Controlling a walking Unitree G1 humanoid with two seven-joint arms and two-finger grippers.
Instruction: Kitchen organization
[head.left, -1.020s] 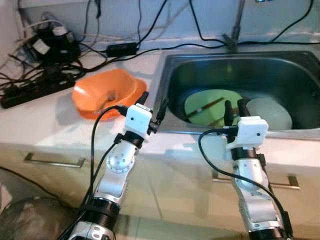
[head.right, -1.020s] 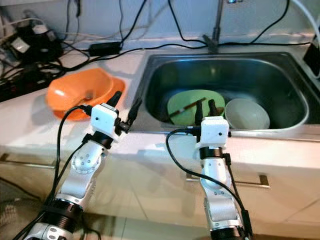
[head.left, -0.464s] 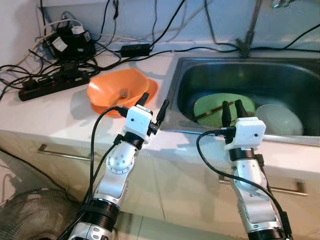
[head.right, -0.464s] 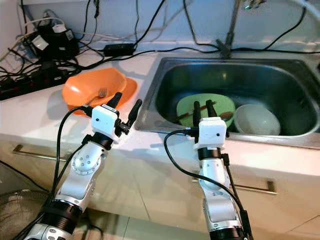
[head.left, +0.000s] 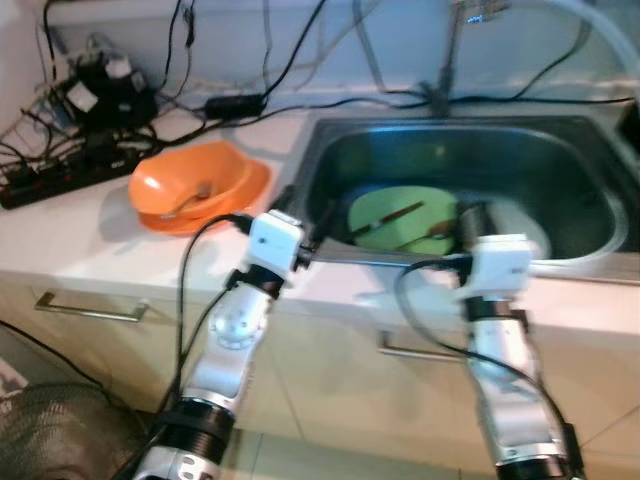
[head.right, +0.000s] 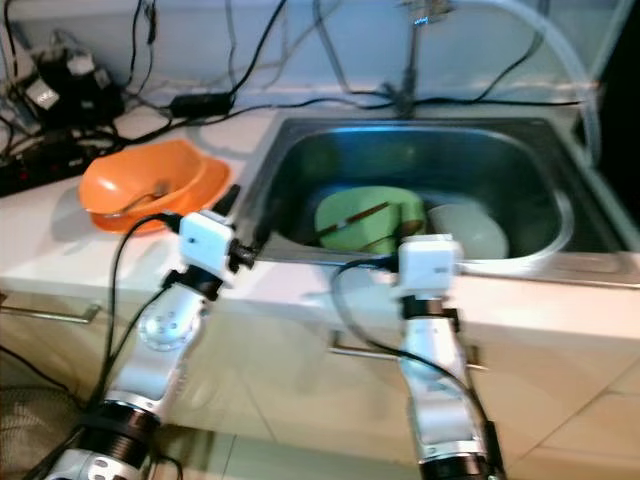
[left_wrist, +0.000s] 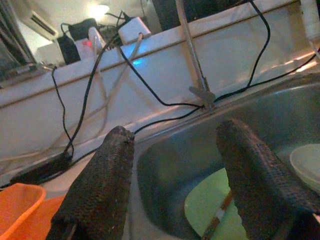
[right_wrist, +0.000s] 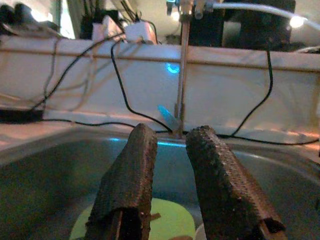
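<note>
Both grippers are raised at the front edge of the counter, and neither holds anything. Our left gripper (head.left: 305, 215) sits at the near left corner of the sink (head.left: 600, 235) with its fingers spread wide apart. Our right gripper (head.left: 470, 222) sits at the sink's front rim; its fingers (right_wrist: 131, 172) stand close together with a narrow gap between them, closing on nothing.

Progress: we judge the task to be at an early stage. No item has been lifted. Inside the basin lie a green plate (head.left: 385, 218) with chopsticks (head.left: 392, 213) across it and, just beside it, a white bowl (head.right: 470, 228). On the counter, left of the sink, an orange dish (head.left: 185, 185) holds a utensil. All of these remain to be sorted.

Relative position: the green plate lies below and just beyond both grippers, between them. The white bowl lies directly ahead of our right gripper. The orange dish is near our left gripper, to its left.
</note>
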